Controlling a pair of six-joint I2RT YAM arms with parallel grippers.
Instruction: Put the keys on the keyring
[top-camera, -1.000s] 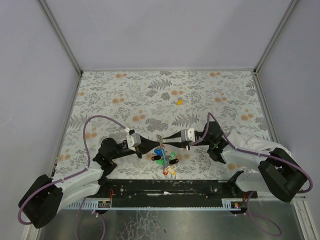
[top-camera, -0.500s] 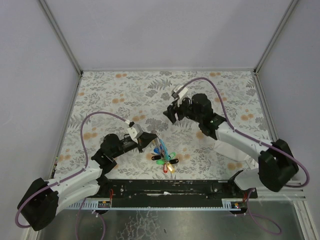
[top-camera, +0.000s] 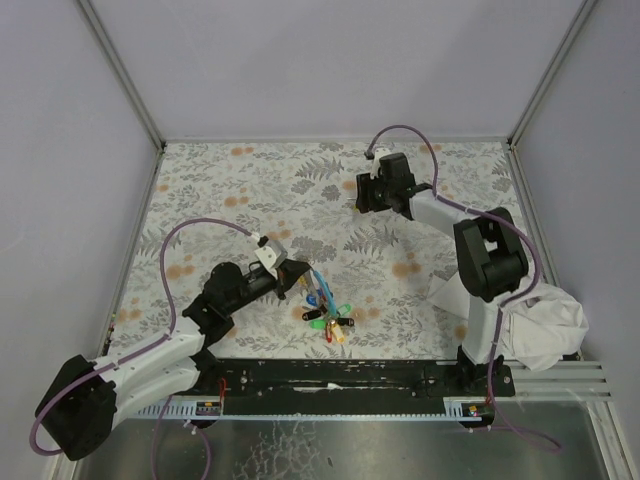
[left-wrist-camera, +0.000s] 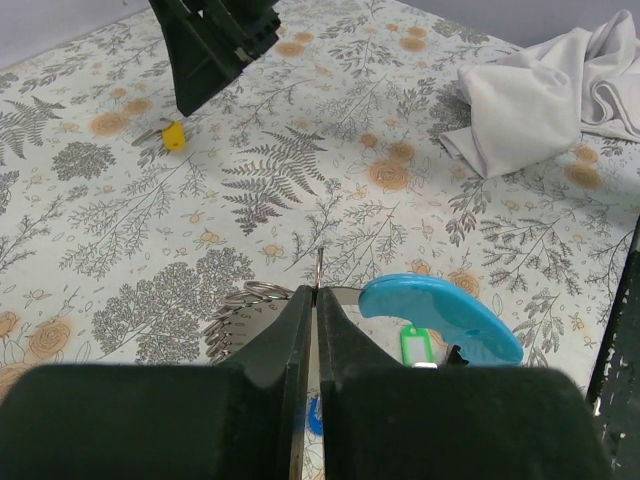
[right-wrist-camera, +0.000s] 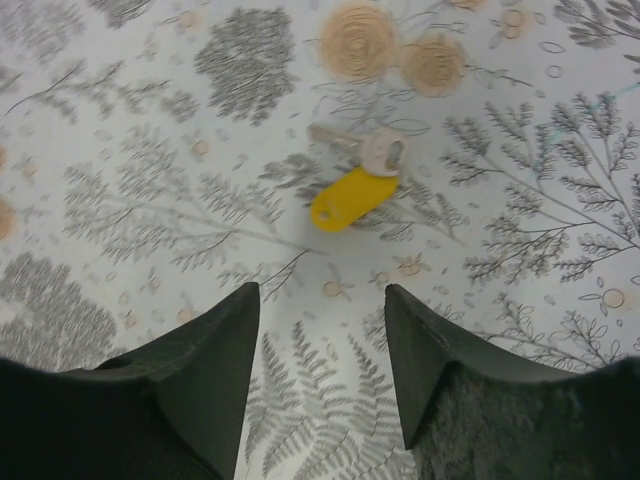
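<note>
Hovering right fingers above yellow key

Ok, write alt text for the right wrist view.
A loose yellow-headed key lies on the floral tablecloth, just ahead of the open right gripper, whose two dark fingers frame the bottom edge.

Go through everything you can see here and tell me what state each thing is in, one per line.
left hand: shut, pinching the keyring
right hand: open, over the loose yellow key, holding nothing
loose yellow key: lying flat on the table, unheld, off the ring
bunched keys: fanned out on the table beside the left hand
white cloth: crumpled
</note>
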